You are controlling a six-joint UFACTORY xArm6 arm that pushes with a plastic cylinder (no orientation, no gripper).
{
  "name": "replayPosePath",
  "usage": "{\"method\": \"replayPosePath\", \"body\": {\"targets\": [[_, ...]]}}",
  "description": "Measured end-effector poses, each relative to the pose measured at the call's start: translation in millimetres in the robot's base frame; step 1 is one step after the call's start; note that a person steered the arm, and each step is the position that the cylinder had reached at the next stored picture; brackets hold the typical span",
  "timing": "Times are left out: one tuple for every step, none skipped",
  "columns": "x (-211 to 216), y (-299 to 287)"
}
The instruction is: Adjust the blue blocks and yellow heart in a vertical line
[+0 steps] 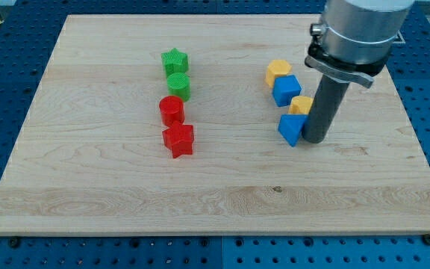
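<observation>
My tip (314, 140) rests on the board at the view's right, touching the right side of a blue triangular block (291, 129). A small yellow block (301, 104) sits just above that blue block, against the rod's left side; its shape is partly hidden. Above it lies a blue cube-like block (286, 90), and above that a yellow hexagonal block (278, 72). These four blocks form a rough column slanting slightly to the right toward the bottom.
In the board's middle left a second column runs top to bottom: green star (175, 61), green cylinder (178, 86), red cylinder (172, 110), red star (178, 140). The wooden board (88, 187) lies on a blue perforated table.
</observation>
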State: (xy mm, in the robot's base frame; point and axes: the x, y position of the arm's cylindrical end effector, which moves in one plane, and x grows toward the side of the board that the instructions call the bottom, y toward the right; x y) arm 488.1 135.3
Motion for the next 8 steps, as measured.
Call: {"method": "replayPosePath", "body": {"targets": [[0, -6], [0, 40], [0, 105], [-23, 115], [-34, 90], [-35, 81], [-47, 52], [-49, 24]]}}
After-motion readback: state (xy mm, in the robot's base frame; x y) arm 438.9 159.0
